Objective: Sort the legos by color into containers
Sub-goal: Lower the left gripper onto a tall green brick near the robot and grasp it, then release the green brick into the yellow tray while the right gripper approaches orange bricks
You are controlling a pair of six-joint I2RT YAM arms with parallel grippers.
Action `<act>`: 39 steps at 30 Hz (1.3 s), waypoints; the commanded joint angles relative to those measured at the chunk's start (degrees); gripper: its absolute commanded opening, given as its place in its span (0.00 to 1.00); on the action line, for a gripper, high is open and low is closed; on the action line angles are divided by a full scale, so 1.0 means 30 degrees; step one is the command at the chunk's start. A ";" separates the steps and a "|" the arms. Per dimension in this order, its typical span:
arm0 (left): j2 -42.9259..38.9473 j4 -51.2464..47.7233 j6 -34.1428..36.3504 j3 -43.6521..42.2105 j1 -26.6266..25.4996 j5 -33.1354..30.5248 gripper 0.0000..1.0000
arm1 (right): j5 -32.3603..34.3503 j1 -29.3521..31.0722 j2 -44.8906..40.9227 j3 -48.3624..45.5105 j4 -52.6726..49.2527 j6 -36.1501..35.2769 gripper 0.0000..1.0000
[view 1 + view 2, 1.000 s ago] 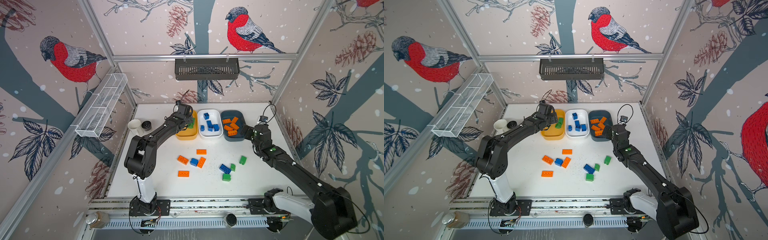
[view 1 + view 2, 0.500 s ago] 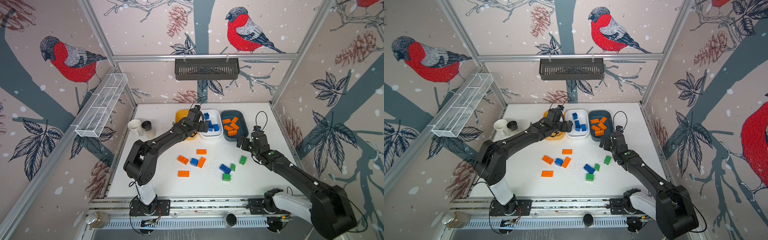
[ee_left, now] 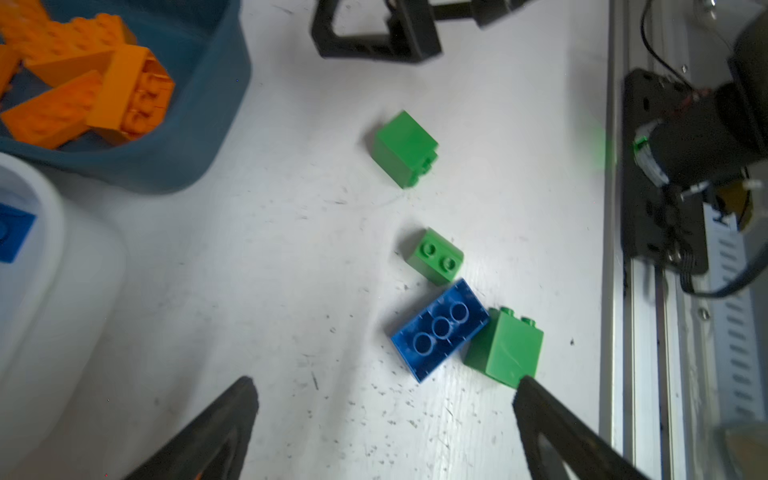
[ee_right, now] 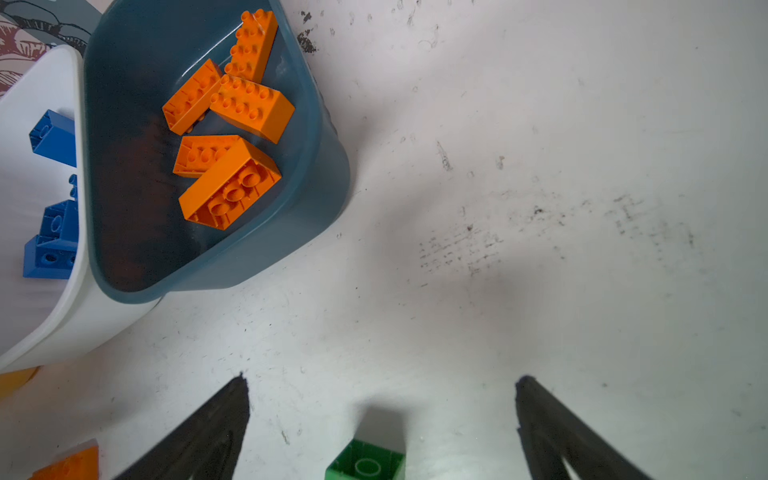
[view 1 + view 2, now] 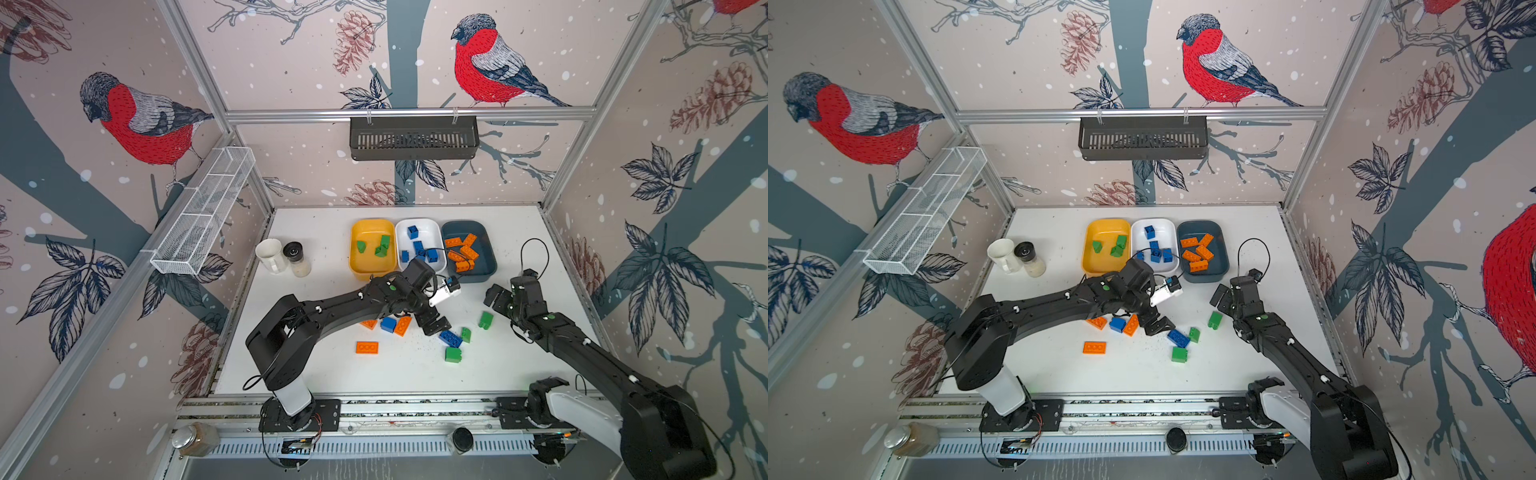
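Note:
Three containers stand in a row at the back: a yellow tub [image 5: 370, 232] with green legos, a white tub [image 5: 428, 232] with blue ones, a teal tub [image 5: 457, 230] with orange ones. Loose legos lie mid-table: orange [image 5: 367, 347], blue [image 5: 388, 324] and green [image 5: 453, 354]. My left gripper [image 5: 434, 324] hangs open and empty just short of the blue brick [image 3: 439, 334]. My right gripper [image 5: 496, 297] is open, with a green brick [image 4: 365, 463] lying on the table below, untouched.
A white mug [image 5: 270, 255] and a black-lidded jar [image 5: 296, 257] stand at the back left. A white wire basket [image 5: 203, 212] hangs on the left wall and a black basket [image 5: 413, 137] on the back rail. The aluminium rail [image 3: 615, 208] edges the table's front.
My left gripper has swung from the yellow tub forward to the loose bricks in the middle. My right gripper has drawn back from the teal tub toward the lone green brick.

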 commanded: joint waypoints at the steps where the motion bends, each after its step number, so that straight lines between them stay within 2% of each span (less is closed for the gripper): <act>1: -0.0577 -0.0174 0.2684 -0.0996 -0.0745 0.0004 0.96 | -0.0013 -0.0081 -0.0184 -0.0127 0.0107 0.0273 0.99; 4: -0.0268 -0.0491 0.3176 -0.1068 -0.1747 -0.1502 0.93 | -0.0034 -0.0096 -0.0257 -0.0207 0.0210 0.0288 0.99; 7: 0.0135 0.0244 0.2853 -0.1196 -0.3022 -0.2913 0.86 | -0.0158 -0.0095 -0.0374 -0.0338 0.0326 0.0223 1.00; 10: 0.0576 0.0450 0.2157 -0.0971 -0.3548 -0.2215 0.81 | -0.0203 -0.0095 -0.0701 -0.0587 0.0473 0.0222 1.00; 12: 0.0999 0.0313 0.1790 -0.0841 -0.3704 -0.1850 0.73 | -0.0144 -0.0095 -0.1068 -0.0776 0.0607 0.0187 0.99; 14: 0.1419 0.0279 0.1565 -0.0752 -0.3898 -0.2013 0.66 | -0.0036 -0.0092 -0.1487 -0.0909 0.0722 0.0130 1.00; 17: 0.2023 0.0304 0.1380 -0.0462 -0.4252 -0.2537 0.60 | 0.0107 -0.0095 -0.2055 -0.1035 0.0738 -0.0030 1.00; 21: 0.2587 0.0338 0.1365 -0.0010 -0.4446 -0.2702 0.56 | 0.0176 -0.0095 -0.2509 -0.1258 0.0652 -0.0209 1.00; 26: 0.3398 0.0457 0.1579 0.0345 -0.4476 -0.2707 0.55 | 0.0199 -0.0097 -0.2825 -0.1597 0.0686 -0.0105 0.99; 32: 0.4005 -0.0166 0.2035 0.1043 -0.4476 -0.2333 0.47 | 0.0206 -0.0095 -0.3434 -0.1855 0.0713 0.0030 1.00; 39: 0.3949 -0.0132 0.1466 0.0997 -0.4446 -0.2473 0.26 | -0.0135 -0.0095 -0.3655 -0.1951 0.0715 -0.0279 1.00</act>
